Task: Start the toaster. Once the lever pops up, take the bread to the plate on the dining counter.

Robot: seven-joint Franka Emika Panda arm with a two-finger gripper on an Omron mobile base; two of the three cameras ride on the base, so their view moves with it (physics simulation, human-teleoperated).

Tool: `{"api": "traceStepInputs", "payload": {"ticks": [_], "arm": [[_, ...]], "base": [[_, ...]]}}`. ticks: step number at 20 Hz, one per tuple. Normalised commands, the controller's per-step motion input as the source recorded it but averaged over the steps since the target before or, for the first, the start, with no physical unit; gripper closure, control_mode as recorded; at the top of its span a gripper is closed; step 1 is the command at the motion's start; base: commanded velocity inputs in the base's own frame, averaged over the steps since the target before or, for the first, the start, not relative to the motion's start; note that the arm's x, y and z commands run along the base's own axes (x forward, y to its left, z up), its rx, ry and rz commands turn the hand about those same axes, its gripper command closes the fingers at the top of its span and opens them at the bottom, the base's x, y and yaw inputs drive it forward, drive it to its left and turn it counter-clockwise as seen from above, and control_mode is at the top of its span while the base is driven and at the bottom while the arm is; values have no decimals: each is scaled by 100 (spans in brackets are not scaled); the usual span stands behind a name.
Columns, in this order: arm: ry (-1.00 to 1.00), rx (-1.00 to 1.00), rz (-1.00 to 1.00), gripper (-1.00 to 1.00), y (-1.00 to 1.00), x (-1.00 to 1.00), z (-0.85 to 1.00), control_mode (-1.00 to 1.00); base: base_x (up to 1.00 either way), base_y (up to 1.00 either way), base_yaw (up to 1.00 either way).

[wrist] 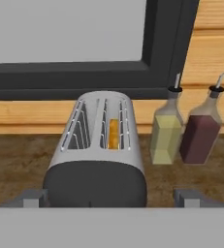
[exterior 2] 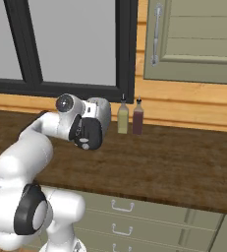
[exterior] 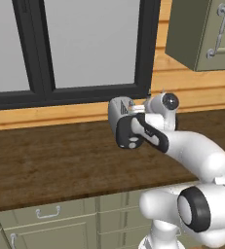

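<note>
- The gripper (wrist: pixel 111 199) is spread to its widest, holding nothing, and hovers just short of the toaster (wrist: pixel 98 155), whose black end panel faces it from straight ahead.
- The bread (wrist: pixel 113 133) stands on edge in the toaster's right slot, beyond the gripper and a little above its fingertips (wrist: pixel 32 198); only a thin tan strip shows between the wire guides.
- Risk: the lever and the round knob sit on that black panel, but from the hand view I cannot make either out — a push on the knob instead of the tab would not start the toaster.
- Risk: a push that lands off-centre could shove the light, rounded body along the smooth bench (exterior: pixel 50 160) rather than drive the lever down.
- Risk: two slim glass bottles — a yellow oil bottle (wrist: pixel 165 131) and a dark red bottle (wrist: pixel 200 133) — stand just right of the toaster, ahead of the right finger; a wide swing could tip them.
- Materials: brushed silver shell with curved shoulders, matte black end, dark wood-grain bench, pale plank wall behind.
</note>
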Motion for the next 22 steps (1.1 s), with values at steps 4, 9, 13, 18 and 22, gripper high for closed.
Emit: {"api": "traceStepInputs", "payload": {"ticks": [4,9,13,18,22], "arm": [[-3,0,-4,-100,3,22,20,-100],[0,0,0,-100,0,39,24,-100],[5,0,0,-100,0,43,9,-100],[6,0,0,-100,0,6,-30,-100],[1,0,0,-100,0,0,-53,-100]], "base": [[0,0,0],[0,0,0],[0,0,0],[0,0,0],[0,0,0]]}}
